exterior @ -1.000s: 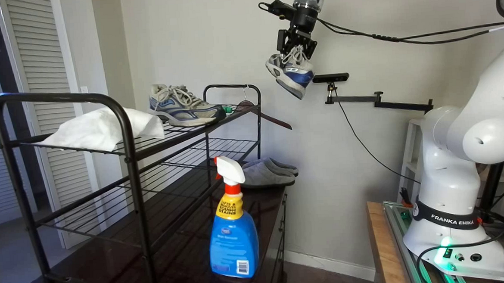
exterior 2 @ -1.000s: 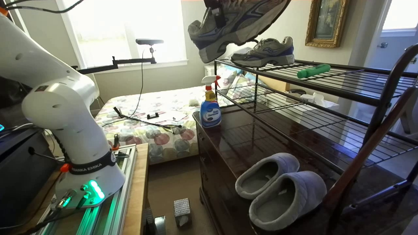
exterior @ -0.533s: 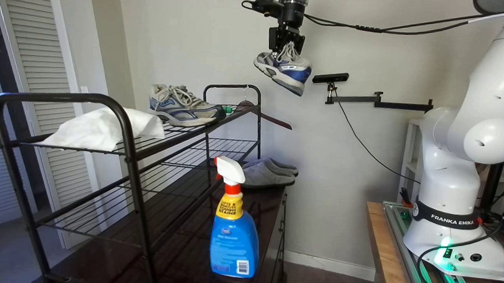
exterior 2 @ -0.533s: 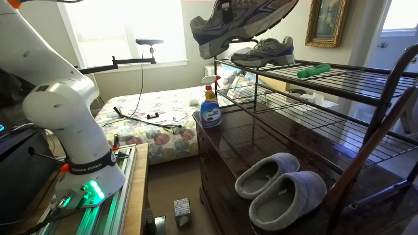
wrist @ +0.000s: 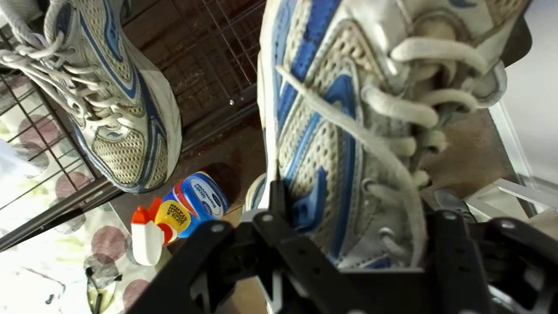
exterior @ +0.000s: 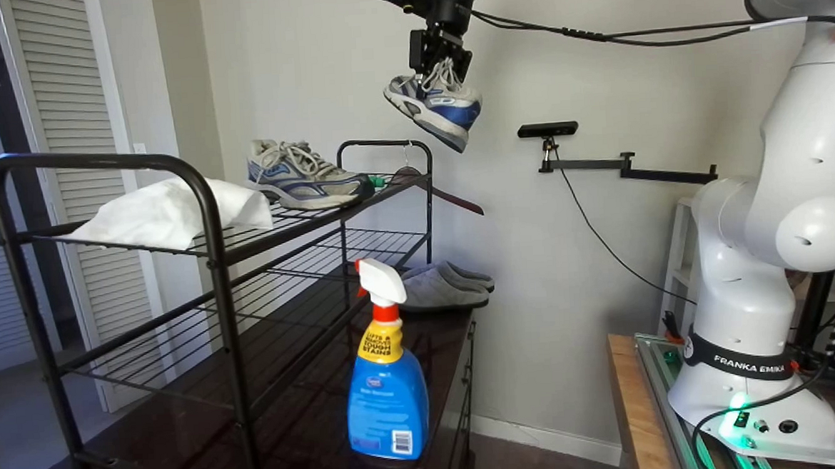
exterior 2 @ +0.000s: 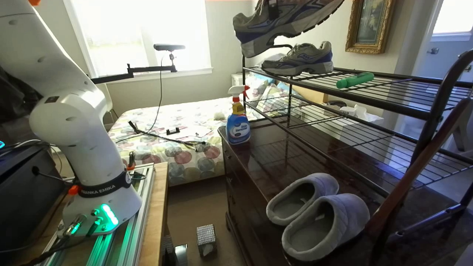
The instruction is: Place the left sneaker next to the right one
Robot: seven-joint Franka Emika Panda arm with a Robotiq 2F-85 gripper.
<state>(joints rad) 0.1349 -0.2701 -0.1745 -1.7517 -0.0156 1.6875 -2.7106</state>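
The left sneaker (exterior: 450,113), white-grey with blue trim, hangs in the air with its toe tipped. My gripper (exterior: 442,70) is shut on its upper near the laces, one finger (exterior 2: 273,10) showing against the sneaker's side. In the wrist view the held sneaker (wrist: 314,131) fills the middle, and it hides the inner face of the far finger. The matching right sneaker (exterior: 304,180) rests upright on the top shelf of a black wire rack (exterior 2: 369,96). The held sneaker is above that shelf's level, apart from the right sneaker (wrist: 117,117).
A white cloth (exterior: 173,213) and a green tube (exterior 2: 355,80) share the top shelf. A wooden hanger (exterior: 455,198) hangs at the rack's end. Below, the dark dresser (exterior 2: 255,162) carries a blue spray bottle (exterior: 387,400) and grey slippers (exterior 2: 325,229).
The arm has carried the held sneaker sideways toward the rack and slightly upward. My grip on it looks the same, and the right sneaker has stayed put.
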